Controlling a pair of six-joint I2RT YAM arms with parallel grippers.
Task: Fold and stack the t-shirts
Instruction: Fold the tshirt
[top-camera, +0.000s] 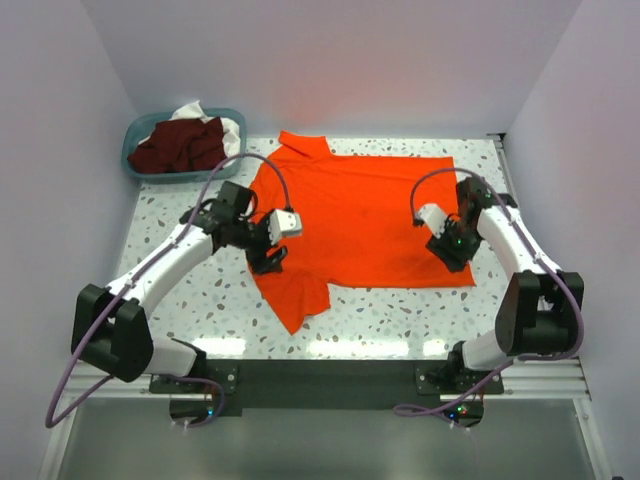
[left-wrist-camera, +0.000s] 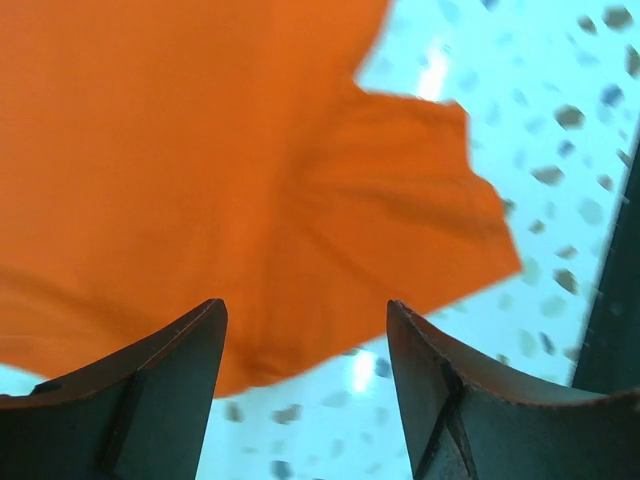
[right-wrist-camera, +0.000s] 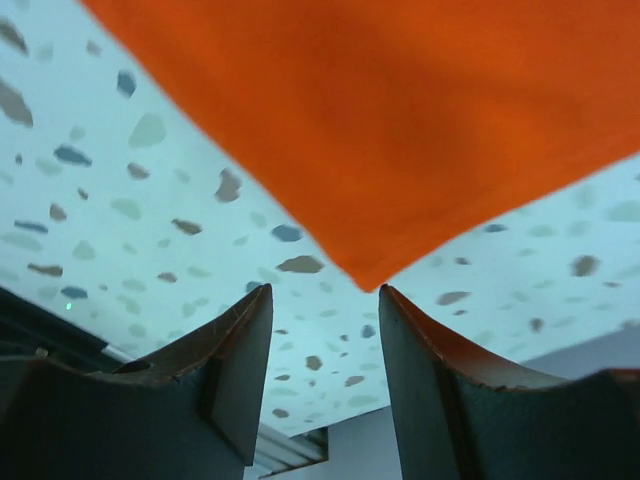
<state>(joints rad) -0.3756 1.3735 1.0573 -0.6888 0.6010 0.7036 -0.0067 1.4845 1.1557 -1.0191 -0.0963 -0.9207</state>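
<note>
Bright orange-red cloth t-shirt (top-camera: 370, 215) spread flat mid-table on white speckled table (top-camera: 380, 310), long axis running left to right, neck end toward the left edge, hem toward the right edge. Left gripper (top-camera: 268, 260) low over the near-left sleeve, fingers spread, pinching nothing. Right gripper (top-camera: 452, 250) at the near-right hem corner, fingers apart, nothing between. Dark maroon shirts (top-camera: 180, 145) and white cloth (top-camera: 200, 110) heaped in teal plastic basket (top-camera: 128, 158) at the far-left corner.

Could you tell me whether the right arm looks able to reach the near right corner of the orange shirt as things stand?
Probably yes. The right gripper hangs open just short of that corner of the orange t-shirt, which lies flat on the table, and nothing stands between them.
</note>
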